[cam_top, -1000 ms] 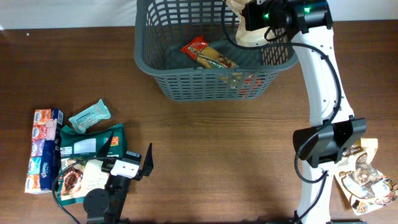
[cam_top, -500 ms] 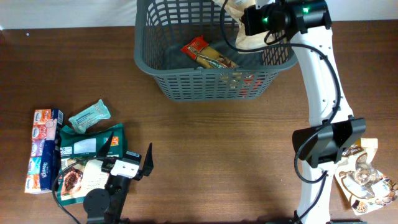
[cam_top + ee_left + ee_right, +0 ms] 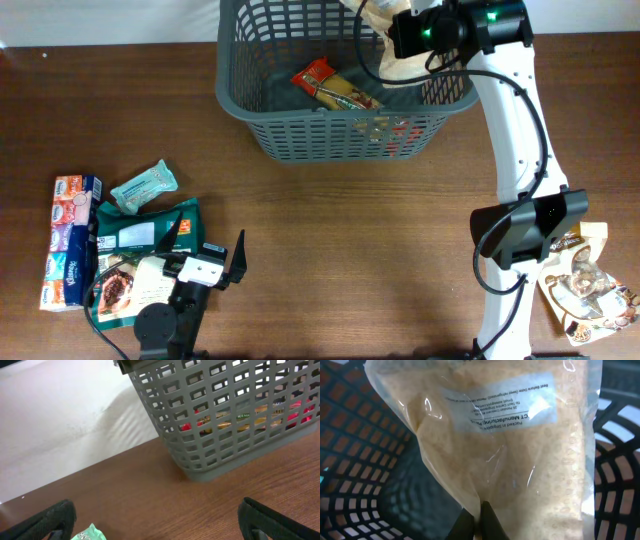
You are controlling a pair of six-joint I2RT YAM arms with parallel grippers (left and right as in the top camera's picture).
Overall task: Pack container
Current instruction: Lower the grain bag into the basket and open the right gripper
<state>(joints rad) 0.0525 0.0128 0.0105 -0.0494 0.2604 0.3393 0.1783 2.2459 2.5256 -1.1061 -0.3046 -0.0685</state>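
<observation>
The dark grey slotted basket point(image 3: 300, 140) stands at the back middle of the table. A red packet point(image 3: 318, 78) and other packets lie in it. My right gripper point(image 3: 478, 519) is shut on the edge of a clear bag of beige grain point(image 3: 505, 440) and holds it over the basket's right end; the bag also shows in the overhead view point(image 3: 392, 55). My left gripper point(image 3: 205, 255) is open and empty near the table's front left. In the left wrist view the basket point(image 3: 220, 425) is far ahead of its fingertips point(image 3: 55, 517).
Several packets lie at the left: a box of tissue packs point(image 3: 70, 240), a mint-green wrapper point(image 3: 143, 186) and a dark green pouch point(image 3: 145, 228) with a white panel point(image 3: 130, 285). More pouches point(image 3: 585, 285) lie at the front right by the right arm's base.
The right gripper and the bag have shifted slightly between the oldest frame and now. The left arm has not moved.
</observation>
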